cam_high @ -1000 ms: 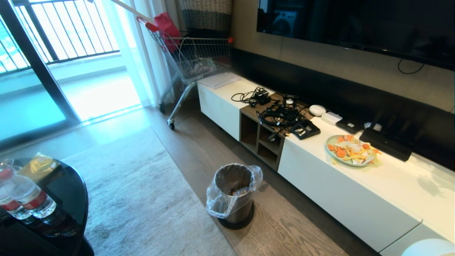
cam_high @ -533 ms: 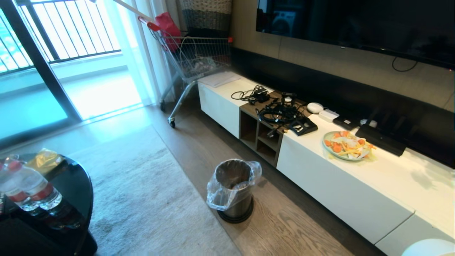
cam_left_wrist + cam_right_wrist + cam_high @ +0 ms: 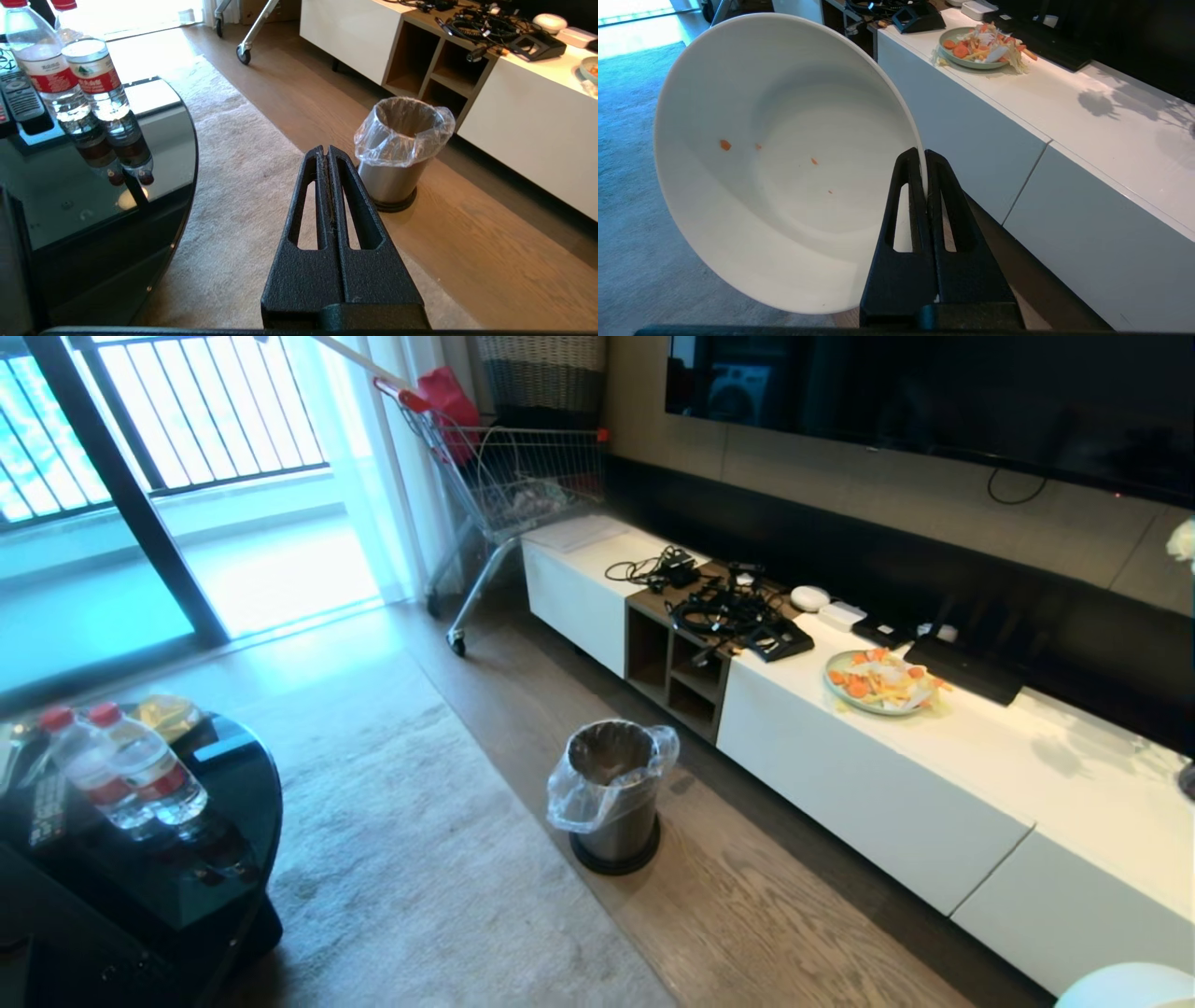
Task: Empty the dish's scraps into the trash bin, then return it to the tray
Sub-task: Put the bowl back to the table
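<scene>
Nearest, our right gripper [image 3: 923,161] pinches the rim of the white bowl [image 3: 784,163], tipped on edge with only orange specks [image 3: 725,145] inside. Our left gripper [image 3: 325,154] hangs closed and empty. Farther off, the lined trash bin [image 3: 611,793] stands on the wooden floor before the white cabinet [image 3: 934,775].

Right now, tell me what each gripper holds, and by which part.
Right gripper pinches the white dish by its rim. Left gripper holds nothing, fingers together.

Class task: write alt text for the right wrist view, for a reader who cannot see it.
The right hand grips a white dish by its rim, tipped on edge, only orange specks inside. Behind, a white cabinet carries a green plate of scraps.
</scene>
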